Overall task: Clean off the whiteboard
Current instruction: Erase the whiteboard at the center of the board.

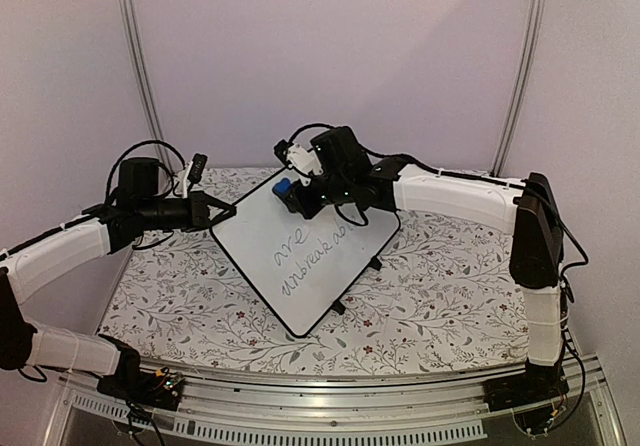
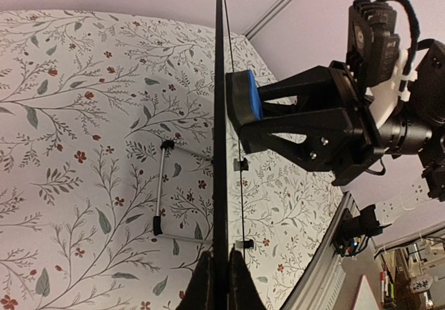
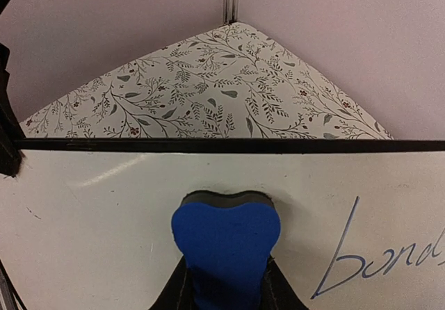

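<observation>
Overhead view: the whiteboard (image 1: pixel 300 256) lies near the middle of the floral-patterned surface (image 1: pixel 440 286), turned at a diagonal so that one corner points toward the arm bases. Dark handwriting (image 1: pixel 312 251) runs across its central area. Two black clip feet (image 1: pixel 375 262) show along its right-hand edge. The left fingers (image 1: pixel 222 209) are clenched on the board's left edge. The right fingers (image 1: pixel 297 198) reach in from the right side and grasp a blue eraser (image 1: pixel 284 187) at the board's far-left edge.

Left wrist view: the whiteboard (image 2: pixel 220 150) appears edge-on as a thin black line, pinched between the left fingers (image 2: pixel 205 286) at the bottom of the frame. The eraser (image 2: pixel 245 105) touches the board's writing face, held from behind by the right fingers (image 2: pixel 292 87). A thin wire stand (image 2: pixel 161 188) shows on the board's opposite side, over the patterned surface (image 2: pixel 76 115).

Right wrist view: the eraser (image 3: pixel 226 237), squeezed between the right fingers (image 3: pixel 179 290), rests against the whiteboard (image 3: pixel 104 206) just below its black rim. Blue handwriting (image 3: pixel 389 258) lies to the right of the eraser, apart from it. The board area around the eraser is bare white.
</observation>
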Robot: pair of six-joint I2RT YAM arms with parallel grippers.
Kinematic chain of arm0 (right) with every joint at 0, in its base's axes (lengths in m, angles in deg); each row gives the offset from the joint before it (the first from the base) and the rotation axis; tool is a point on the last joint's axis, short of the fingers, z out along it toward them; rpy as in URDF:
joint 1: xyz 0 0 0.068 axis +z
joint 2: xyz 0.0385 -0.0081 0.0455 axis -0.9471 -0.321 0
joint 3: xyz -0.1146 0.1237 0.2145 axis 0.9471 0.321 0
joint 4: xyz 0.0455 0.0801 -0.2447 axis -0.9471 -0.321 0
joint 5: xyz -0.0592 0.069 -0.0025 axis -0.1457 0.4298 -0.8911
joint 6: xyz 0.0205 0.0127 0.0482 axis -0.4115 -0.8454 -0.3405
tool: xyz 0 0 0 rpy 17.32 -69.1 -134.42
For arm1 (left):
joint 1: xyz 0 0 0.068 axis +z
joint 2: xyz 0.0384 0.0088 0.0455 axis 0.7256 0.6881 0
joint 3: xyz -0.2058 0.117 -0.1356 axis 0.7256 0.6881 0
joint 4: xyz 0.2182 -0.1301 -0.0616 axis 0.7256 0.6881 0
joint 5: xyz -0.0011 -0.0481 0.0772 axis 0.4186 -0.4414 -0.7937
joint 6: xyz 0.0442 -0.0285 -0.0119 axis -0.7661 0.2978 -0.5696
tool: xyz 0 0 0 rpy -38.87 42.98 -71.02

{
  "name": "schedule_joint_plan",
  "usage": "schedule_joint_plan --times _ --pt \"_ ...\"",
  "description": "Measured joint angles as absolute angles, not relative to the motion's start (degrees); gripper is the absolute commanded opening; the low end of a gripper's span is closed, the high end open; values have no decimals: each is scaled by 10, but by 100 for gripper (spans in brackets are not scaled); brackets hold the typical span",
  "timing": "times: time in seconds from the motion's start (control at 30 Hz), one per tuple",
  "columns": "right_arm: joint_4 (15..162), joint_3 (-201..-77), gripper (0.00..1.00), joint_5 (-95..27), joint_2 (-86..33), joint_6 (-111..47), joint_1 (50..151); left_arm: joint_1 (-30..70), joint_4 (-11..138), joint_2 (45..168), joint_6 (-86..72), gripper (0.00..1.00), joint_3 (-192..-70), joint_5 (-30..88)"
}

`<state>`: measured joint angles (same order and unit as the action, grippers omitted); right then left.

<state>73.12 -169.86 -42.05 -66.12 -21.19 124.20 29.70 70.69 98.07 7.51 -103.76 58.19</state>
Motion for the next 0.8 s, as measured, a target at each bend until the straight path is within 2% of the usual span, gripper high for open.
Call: schedule_joint_plan --times 0.23,0.63,0.8 --pt "757 -1664 14 -419 -655 -213 1240 297 709 981 77 0 -1038 578" --pt "790 -1500 14 -402 -581 -230 1237 297 709 981 77 0 -1038 579" --pt "792 -1490 14 -391 -576 -232 1237 297 708 981 77 0 -1038 579"
